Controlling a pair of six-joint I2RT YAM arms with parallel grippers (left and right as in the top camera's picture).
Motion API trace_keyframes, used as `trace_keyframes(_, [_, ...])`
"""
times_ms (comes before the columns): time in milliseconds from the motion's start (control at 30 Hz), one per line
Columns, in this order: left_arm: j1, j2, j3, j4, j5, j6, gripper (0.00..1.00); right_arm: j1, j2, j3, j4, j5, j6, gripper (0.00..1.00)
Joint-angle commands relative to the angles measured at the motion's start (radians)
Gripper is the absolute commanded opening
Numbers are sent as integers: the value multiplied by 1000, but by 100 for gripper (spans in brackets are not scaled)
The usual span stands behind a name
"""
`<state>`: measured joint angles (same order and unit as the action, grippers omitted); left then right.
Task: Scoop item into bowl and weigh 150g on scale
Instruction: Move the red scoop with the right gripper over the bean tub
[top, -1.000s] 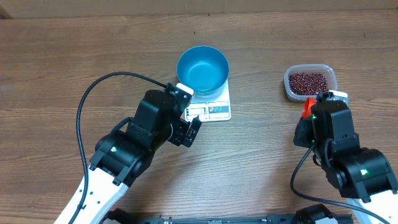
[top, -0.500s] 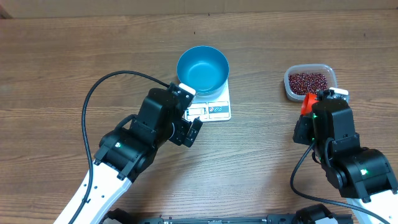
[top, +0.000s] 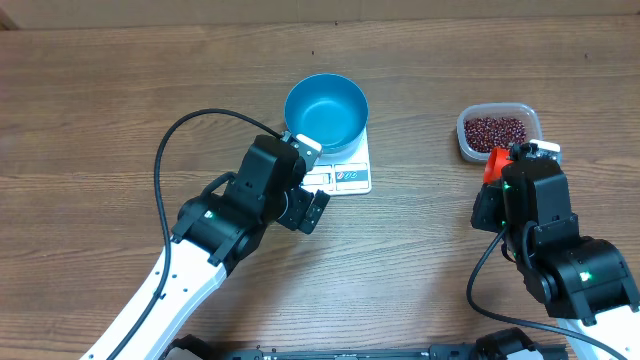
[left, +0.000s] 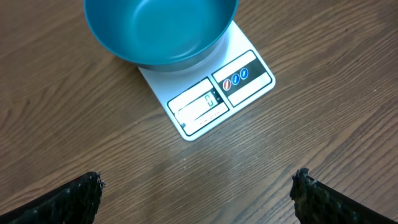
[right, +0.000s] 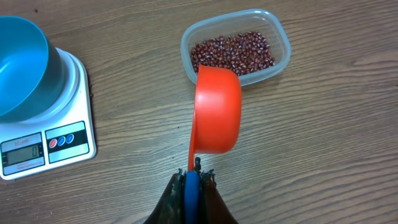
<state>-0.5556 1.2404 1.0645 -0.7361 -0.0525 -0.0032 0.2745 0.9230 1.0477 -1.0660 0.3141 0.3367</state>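
**Step in hand: load the scoop.** The right tool (right: 191, 182) is clamped tight on the handle of the orange scoop (right: 217, 112). In the right wrist view the cup of the scoop sits at the near rim of the clear tub (right: 285, 56). The beans (right: 231, 51) all lie in that tub as a shallow layer; none are in the scoop or the bowl.

1. Carry the cup over the near wall, not against it. The tub looks light and will probably slide if pushed.
2. Enter the layer at a low angle and sweep along the tub's length, because the layer looks too shallow for a straight dip.
3. Level the cup before lifting.

**Surroundings.** The blue bowl (top: 326, 110) stands empty on the white scale (left: 211, 99), well apart from the tub across bare desk (top: 100, 100). The display reads 0.

**Obstructions.** The left tool (left: 196, 186) hovers over the desk just beside the scale's display edge, with its jaws wide and nothing between them. It is not in the path from tub to bowl. The only contact risk judged likely is the tub's near rim.
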Motion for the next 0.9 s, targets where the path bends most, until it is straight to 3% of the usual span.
trace_keyframes(0, [3,26,-3,0,12,15,100,-4,-3,32,6,11,-10,4])
trace_keyframes(867, [3,129,-3,61,13,15,100,-10,1,33,2,-32,-20,4])
